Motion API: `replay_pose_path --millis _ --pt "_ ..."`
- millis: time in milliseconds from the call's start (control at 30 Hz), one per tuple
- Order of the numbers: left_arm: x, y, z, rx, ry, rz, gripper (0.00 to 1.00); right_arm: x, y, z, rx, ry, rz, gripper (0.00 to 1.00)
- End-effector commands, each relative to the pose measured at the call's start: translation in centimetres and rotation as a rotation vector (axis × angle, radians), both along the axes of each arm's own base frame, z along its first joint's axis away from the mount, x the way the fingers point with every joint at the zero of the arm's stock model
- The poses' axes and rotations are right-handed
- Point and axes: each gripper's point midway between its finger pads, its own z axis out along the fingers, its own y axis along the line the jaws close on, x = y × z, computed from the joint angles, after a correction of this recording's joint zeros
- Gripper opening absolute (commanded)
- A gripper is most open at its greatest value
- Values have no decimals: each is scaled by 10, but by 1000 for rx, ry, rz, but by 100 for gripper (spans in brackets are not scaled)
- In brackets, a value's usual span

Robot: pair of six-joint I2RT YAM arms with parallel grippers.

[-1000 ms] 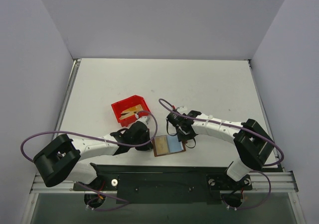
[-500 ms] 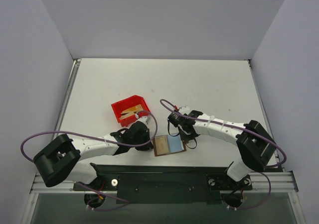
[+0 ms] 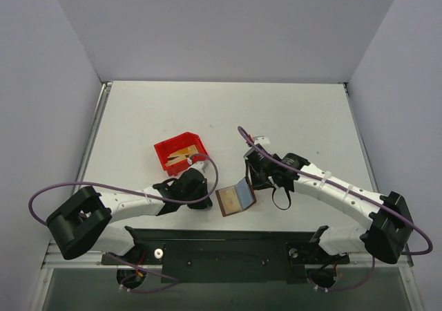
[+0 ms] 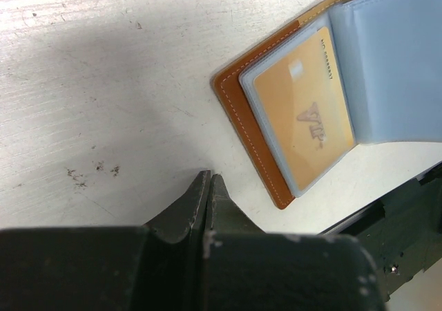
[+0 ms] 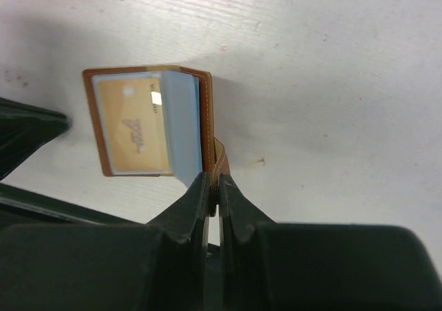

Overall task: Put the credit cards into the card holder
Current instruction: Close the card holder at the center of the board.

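- Two arms are in shot, both low over the table (image 3: 297, 117) near its front edge.
- Right gripper (image 5: 214, 183): jaws clamped on the card holder (image 3: 235, 198), at the brown edge of its right half, by the tab.
- I see the holder lying open. Its left half is flat on the table and its right half is tilted up by that grip, with the light blue panels facing up.
- One gold credit card (image 4: 304, 110) sits inside the clear pocket on the holder's left half, printed face up.
- Left gripper (image 4: 209, 180): fingers pressed together with nothing between them. The tips are down near the table, just left of the holder's near corner, with a gap to the leather. I can't tell whether they touch the surface.
- More credit cards (image 3: 184, 153) lie loose in the red bin (image 3: 166, 147), behind the left wrist and well apart from the holder. I can't count them from the overhead view.
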Motion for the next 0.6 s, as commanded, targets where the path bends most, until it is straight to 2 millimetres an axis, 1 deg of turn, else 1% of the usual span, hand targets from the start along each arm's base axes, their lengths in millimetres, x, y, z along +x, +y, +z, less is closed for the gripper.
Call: replay_pose_path --millis 0,100,167,567 --pt "1 0 -3 25 -13 -16 0 -4 29 24 143 -2 94 0" --pt "1 0 -4 28 -10 -23 0 -10 47 25 223 29 149 0" --pt "1 0 -5 31 -9 -24 0 -11 54 24 244 46 166 0" --pt "2 -3 -7 37 -2 -35 0 -13 75 -1 276 127 188 0"
